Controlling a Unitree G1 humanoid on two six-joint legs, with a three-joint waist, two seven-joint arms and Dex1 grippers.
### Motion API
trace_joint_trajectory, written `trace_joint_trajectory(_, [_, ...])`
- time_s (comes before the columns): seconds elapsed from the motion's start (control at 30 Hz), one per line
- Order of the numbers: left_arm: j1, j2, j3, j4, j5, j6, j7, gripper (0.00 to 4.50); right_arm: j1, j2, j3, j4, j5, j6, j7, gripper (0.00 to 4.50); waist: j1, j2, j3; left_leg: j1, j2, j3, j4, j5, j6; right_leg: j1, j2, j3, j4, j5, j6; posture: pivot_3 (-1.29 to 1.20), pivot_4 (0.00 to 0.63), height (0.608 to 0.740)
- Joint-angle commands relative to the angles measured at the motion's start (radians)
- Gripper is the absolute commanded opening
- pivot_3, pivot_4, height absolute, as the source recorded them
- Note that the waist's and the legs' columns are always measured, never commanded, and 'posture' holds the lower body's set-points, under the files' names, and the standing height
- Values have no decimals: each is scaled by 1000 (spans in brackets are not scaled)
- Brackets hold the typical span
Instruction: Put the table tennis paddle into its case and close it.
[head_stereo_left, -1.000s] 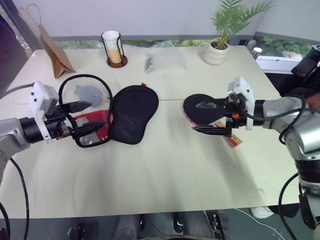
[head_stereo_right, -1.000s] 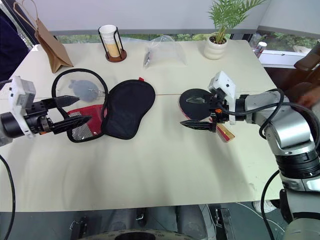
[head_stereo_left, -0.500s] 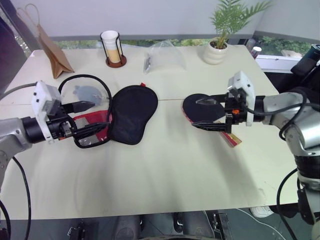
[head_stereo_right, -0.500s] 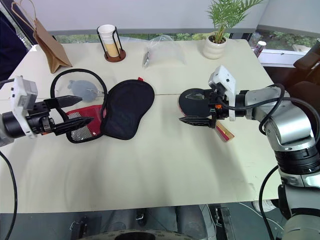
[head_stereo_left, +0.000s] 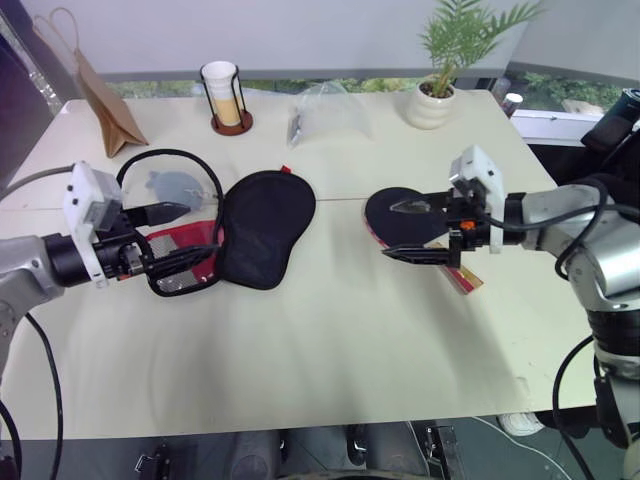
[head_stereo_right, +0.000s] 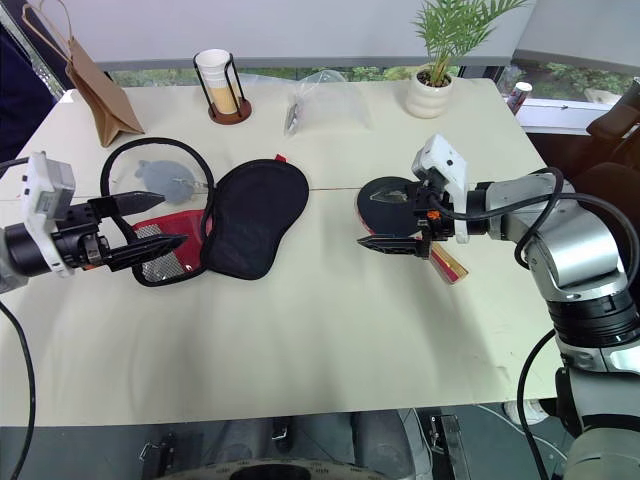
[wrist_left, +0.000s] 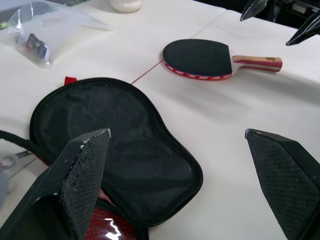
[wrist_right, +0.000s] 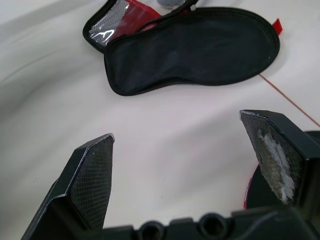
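Both grippers are held open and empty, the right gripper (head_stereo_left: 421, 232) poised well above the table tennis paddle (head_stereo_left: 405, 218), whose handle points away from the case (head_stereo_left: 250, 226).

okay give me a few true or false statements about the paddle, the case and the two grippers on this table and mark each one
1. The table tennis paddle lies on the table, outside the case. True.
2. The case is zipped shut. False: it lies spread open, its red and mesh half beside the left gripper.
3. The right gripper is clamped on the paddle's handle. False: its jaws are open, over the paddle.
4. The left gripper's jaws are open and hold nothing. True.
5. A potted plant stands at the far edge of the table. True.
6. The brown paper bag lies on top of the case. False: it stands apart, at the far left corner.
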Motion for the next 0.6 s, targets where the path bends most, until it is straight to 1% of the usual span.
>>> trace_joint_trajectory(0.03, [-30, 15, 11, 16, 14, -24, -5, 4500, -23, 35, 15, -50, 8, 34, -37, 4386, 0, 0, 0, 0, 0, 0, 0, 0, 0, 0, 0, 0, 0, 0, 0, 0, 150, 740])
trace_joint_trajectory(0.13, [-43, 25, 10, 58, 37, -40, -15, 4500, -32, 89, 56, -78, 4, 94, -90, 4386, -4, 0, 0, 0, 0, 0, 0, 0, 0, 0, 1, 0, 1, 0, 0, 0, 150, 740])
trace_joint_trajectory(0.23, [-70, 40, 2, 121, 71, -66, -31, 4500, -48, 184, 140, -82, -26, 178, -187, 4386, -15, 0, 0, 0, 0, 0, 0, 0, 0, 0, 1, 0, 1, 0, 0, 0, 150, 740])
trace_joint_trajectory(0.37, [-104, 45, -18, 168, 100, -88, -51, 4500, -62, 311, 242, -48, -80, 229, -290, 4386, -18, -1, 0, 0, 0, 0, 0, 1, -1, 0, 1, 0, 2, 0, 0, 0, 150, 740])
trace_joint_trajectory(0.47, [-123, 43, -28, 184, 113, -95, -58, 4500, -75, 417, 293, 1, -111, 258, -358, 4386, -18, -1, 0, 0, 0, 0, 0, 1, -1, 0, 1, 0, 2, 0, 1, 0, 150, 740])
trace_joint_trajectory(0.6, [-132, 43, -30, 189, 121, -97, -59, 4500, -106, 546, 313, 127, -155, 269, -444, 4386, -19, -1, -1, 0, 0, 0, 0, 1, -1, 0, 1, 0, 2, 0, 1, 0, 150, 740])
